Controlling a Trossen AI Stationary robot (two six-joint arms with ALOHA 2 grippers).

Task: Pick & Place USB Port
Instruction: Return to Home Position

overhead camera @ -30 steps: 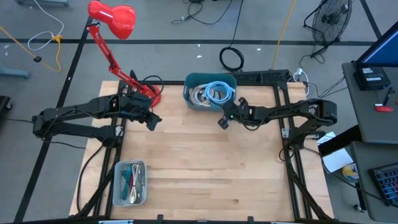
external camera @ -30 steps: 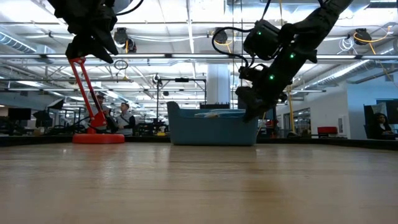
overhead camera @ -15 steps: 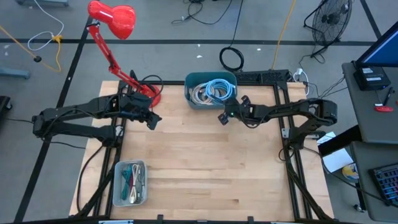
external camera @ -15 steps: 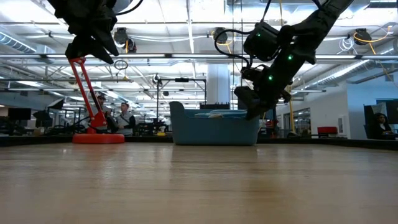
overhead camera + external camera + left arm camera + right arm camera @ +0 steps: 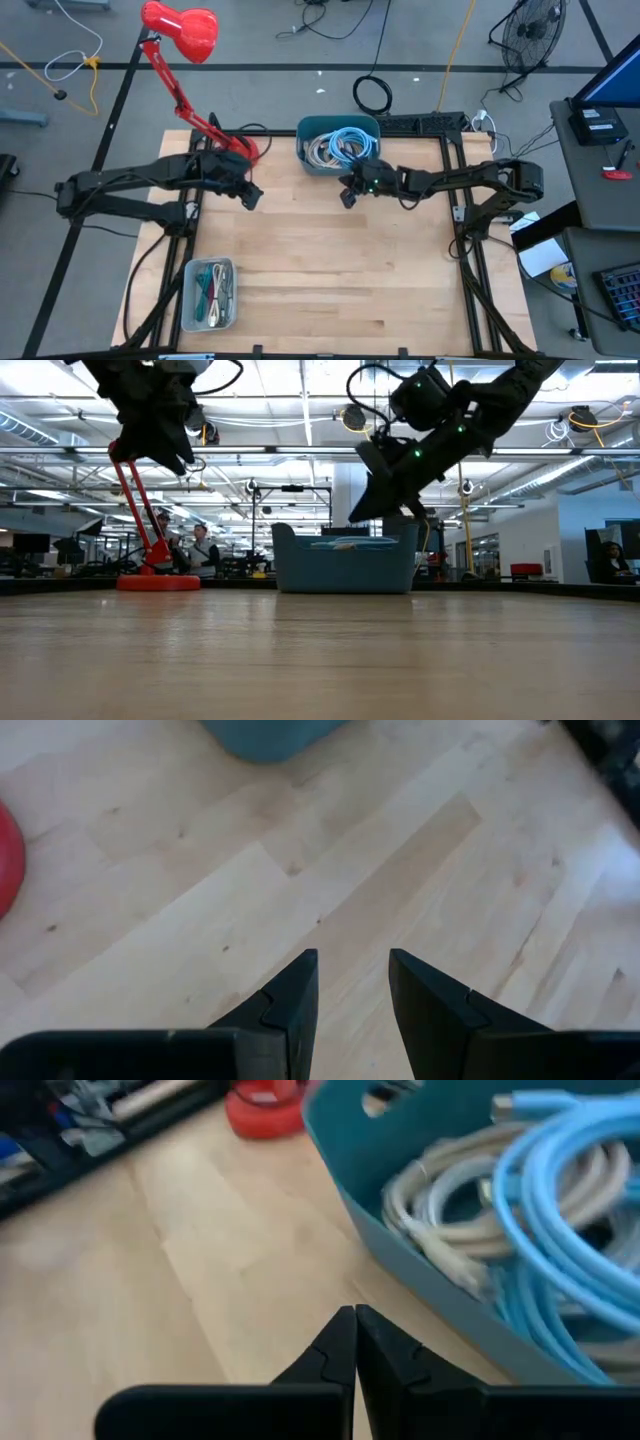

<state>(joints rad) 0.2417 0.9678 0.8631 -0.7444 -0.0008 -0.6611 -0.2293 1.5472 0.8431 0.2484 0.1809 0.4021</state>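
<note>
The light blue cable (image 5: 352, 142) and the light gray cable (image 5: 320, 152) lie coiled together inside the blue bin (image 5: 340, 572), which sits at the table's 12 o'clock edge. Just off that bin's wall, toward 6 o'clock, the right gripper (image 5: 346, 197) hangs above the wood with nothing in it; its wrist camera shows the two fingers pressed together. At 9 o'clock from it, well apart, the left gripper (image 5: 251, 196) hovers over bare boards, its fingers a narrow gap apart and holding nothing. The red lamp (image 5: 185, 28) has its base at about 11 o'clock on the table (image 5: 330, 280), close behind the left gripper. Down at 7 o'clock, near the front corner, the gray bin (image 5: 186, 300) holds a small tangle of cables, far from both arms.
</note>
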